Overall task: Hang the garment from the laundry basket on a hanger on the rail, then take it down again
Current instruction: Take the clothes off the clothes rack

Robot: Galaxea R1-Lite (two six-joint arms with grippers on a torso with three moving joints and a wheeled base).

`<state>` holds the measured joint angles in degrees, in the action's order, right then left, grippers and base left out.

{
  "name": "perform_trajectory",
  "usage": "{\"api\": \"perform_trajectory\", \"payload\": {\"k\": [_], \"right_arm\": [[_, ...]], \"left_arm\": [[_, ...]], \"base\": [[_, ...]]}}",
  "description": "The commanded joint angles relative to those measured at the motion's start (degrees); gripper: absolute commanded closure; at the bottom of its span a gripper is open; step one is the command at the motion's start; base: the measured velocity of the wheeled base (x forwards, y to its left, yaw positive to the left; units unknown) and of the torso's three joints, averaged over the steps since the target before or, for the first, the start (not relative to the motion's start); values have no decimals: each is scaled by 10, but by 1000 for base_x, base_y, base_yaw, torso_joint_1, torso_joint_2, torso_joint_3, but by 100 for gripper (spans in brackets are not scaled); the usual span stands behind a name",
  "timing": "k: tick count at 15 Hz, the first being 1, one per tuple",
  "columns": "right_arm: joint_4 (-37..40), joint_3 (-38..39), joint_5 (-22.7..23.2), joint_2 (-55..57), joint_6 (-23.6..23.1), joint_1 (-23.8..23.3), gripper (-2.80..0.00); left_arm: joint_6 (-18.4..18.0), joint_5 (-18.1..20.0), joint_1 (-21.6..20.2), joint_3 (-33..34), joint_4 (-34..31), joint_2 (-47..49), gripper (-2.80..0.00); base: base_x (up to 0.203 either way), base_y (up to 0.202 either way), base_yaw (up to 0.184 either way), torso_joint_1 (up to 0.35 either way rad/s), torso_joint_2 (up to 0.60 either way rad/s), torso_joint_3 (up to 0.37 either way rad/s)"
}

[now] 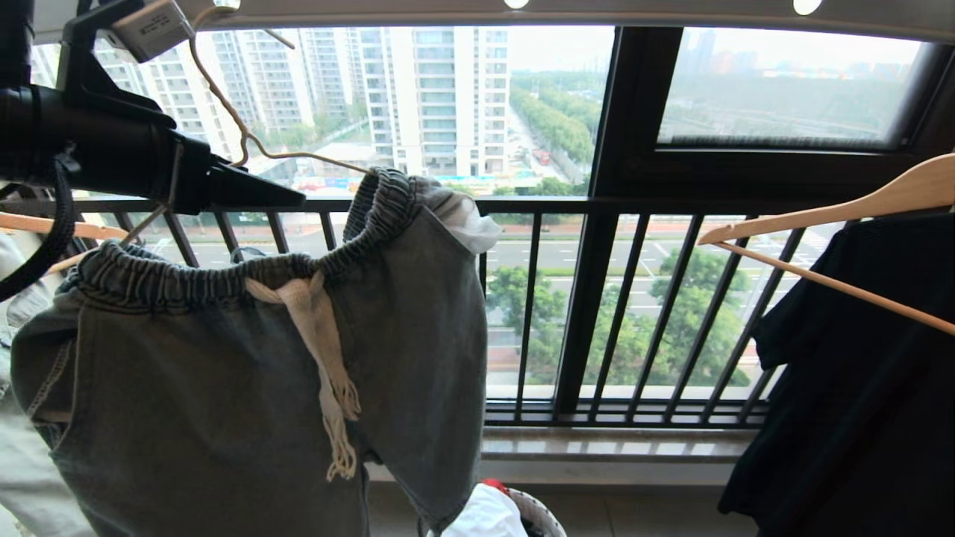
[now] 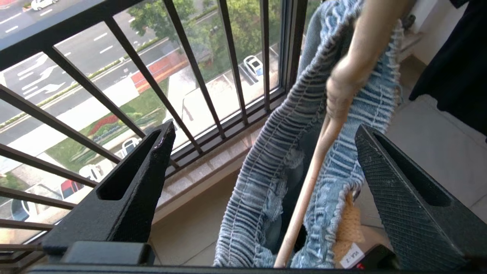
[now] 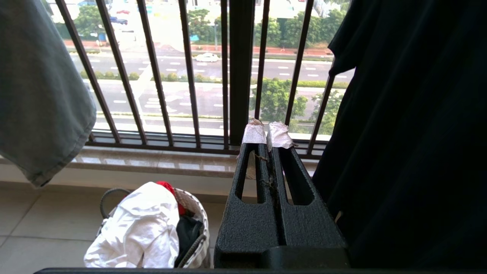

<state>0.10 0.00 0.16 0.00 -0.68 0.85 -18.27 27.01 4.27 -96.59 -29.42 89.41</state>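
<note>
Grey metal runs across the top of the head view: the rail (image 1: 567, 11), pierced with round holes. Under it, the black window railing (image 1: 597, 313) spans the far side, with open room between the hanging clothes in the middle. The black shirt (image 1: 858, 388) fills the right edge on a wooden hanger (image 1: 835, 205). The shorts (image 1: 224, 388) hang at the left, their ribbed waistband draped over the thin wire hanger (image 1: 246, 142), whose long neck rises toward the rail; its hook shows at the rail beside the arm. A cream drawstring (image 1: 328, 358) dangles down the front, and a pale garment (image 1: 22, 462) shows at the far left edge behind them.

The left gripper (image 1: 298, 200) is raised at the upper left, its tip just beside the waistband. Only the left wrist view shows its jaws standing wide apart, with the waistband (image 2: 266, 171) and a pale hanger bar (image 2: 304, 190) between them; neither finger touches the cloth there.

Only the right wrist view shows the right gripper (image 3: 267, 133), held low between the shorts' leg and the shirt, jaws pressed together on nothing, tips wrapped in white tape.

The laundry basket (image 3: 198, 217) stands on the tiled floor near the sill, below the shorts. It holds a white cloth (image 3: 140, 228), something red and something dark. The head view catches just its rim at the bottom edge.
</note>
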Motion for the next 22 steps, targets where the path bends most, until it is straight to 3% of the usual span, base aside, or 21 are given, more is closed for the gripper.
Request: {"api": "perform_trajectory", "payload": {"k": [1, 2, 3, 5, 22], "right_arm": [[0, 0, 0, 1, 0, 0, 0], [0, 0, 0, 1, 0, 0, 0], [0, 0, 0, 1, 0, 0, 0], [0, 0, 0, 1, 0, 0, 0], [0, 0, 0, 1, 0, 0, 0]], "left_arm": [[8, 2, 1, 30, 22, -15, -280], [9, 3, 1, 34, 23, -21, -280], [10, 7, 1, 36, 23, -29, 0], [10, 22, 1, 38, 23, -41, 0], [25, 10, -1, 58, 20, -116, 0]], "base": [[0, 0, 0, 0, 0, 0], [0, 0, 0, 0, 0, 0], [0, 0, 0, 0, 0, 0], [0, 0, 0, 0, 0, 0], [0, 0, 0, 0, 0, 0]]}}
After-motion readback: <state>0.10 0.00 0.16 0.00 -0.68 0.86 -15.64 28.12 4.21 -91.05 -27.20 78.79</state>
